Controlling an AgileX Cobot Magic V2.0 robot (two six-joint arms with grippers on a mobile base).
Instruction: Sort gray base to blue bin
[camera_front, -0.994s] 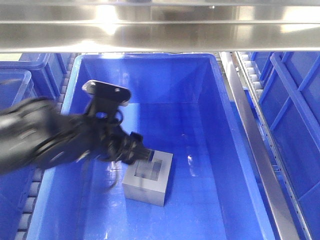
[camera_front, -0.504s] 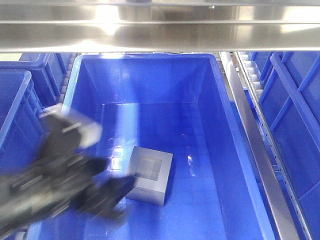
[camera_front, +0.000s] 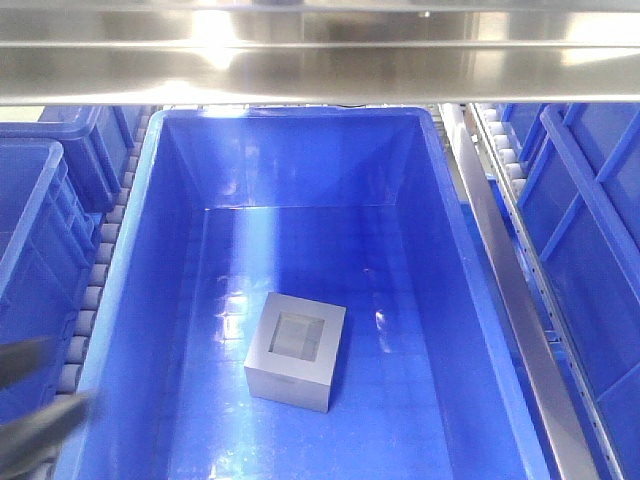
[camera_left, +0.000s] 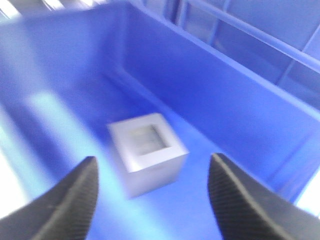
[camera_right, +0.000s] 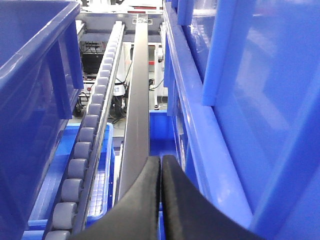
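You can see that a second ago the left gripper (camera_left: 152, 197) was down inside the blue bin (camera_front: 150, 200), its jaws at the gray base (camera_front: 297, 350); half a second ago it was a blur pulling back toward the near left corner; now it has left the bin almost entirely, and only a dark blurred sliver of it shows at the lower left edge of the front view. Its jaws stand wide apart and hold nothing, as the left wrist view shows, with the base framed between them but well below and apart from them. The base has not shifted; it rests on the bin floor, a little left of centre and toward the near end, recess facing up, touching no wall. You may judge from this that the release is done and the sort is as good as complete; what remains is only to clear the arm.

The blue bin holds nothing but the base; the neighbouring blue crates (camera_front: 30, 190) on the roller rack (camera_front: 95, 300) show no contents from here. Your right gripper (camera_right: 161, 200) is parked low beside the rollers, its jaws pressed together on nothing.
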